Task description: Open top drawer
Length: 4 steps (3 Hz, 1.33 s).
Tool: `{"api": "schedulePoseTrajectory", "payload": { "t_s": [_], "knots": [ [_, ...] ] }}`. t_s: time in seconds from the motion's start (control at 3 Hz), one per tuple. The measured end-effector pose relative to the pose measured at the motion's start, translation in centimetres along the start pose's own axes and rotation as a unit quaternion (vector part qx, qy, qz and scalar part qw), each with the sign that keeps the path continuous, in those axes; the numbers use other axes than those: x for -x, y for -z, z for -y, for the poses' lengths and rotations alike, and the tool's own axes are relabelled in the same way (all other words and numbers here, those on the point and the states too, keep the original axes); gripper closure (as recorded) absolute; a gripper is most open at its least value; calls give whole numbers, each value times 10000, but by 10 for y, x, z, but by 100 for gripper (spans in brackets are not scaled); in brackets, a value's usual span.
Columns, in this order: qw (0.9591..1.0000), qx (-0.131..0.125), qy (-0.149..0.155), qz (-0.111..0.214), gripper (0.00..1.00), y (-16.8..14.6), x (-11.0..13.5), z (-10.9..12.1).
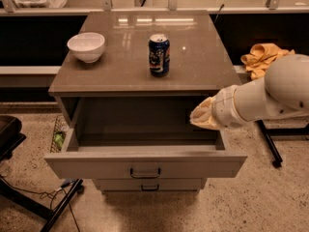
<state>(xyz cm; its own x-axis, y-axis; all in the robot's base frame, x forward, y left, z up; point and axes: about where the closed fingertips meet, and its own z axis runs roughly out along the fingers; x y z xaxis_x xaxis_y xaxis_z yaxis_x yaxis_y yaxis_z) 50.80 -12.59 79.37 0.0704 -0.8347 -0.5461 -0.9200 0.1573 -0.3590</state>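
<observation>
Plainly open top drawer (145,166), claw (203,116) above its right side, claw state cannot tell, can (159,55) and bowl (86,46) on cabinet top (198,57)

- Light is warm and fairly dim; it comes from above and behind.
- Glare: pale rectangular patches on the rear of the cabinet top (193,62).
- Interior of the top drawer (145,164) is shaded; its front is lit.
- My gripper (205,116), over the drawer's right wall, shows pale against that shade.
- Dark shadow on the floor (270,202) under the cabinet.
</observation>
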Motion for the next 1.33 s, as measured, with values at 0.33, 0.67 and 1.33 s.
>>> {"api": "schedulePoseTrajectory", "payload": {
  "t_s": [0.33, 0.67, 1.33],
  "knots": [
    [10000, -31, -28, -81, 100, -35, -16, 14],
    [9992, 87, -24, -394, 100, -87, -41, 23],
    [9980, 265, 5, -582, 100, -116, -50, 16]
  ]
}}
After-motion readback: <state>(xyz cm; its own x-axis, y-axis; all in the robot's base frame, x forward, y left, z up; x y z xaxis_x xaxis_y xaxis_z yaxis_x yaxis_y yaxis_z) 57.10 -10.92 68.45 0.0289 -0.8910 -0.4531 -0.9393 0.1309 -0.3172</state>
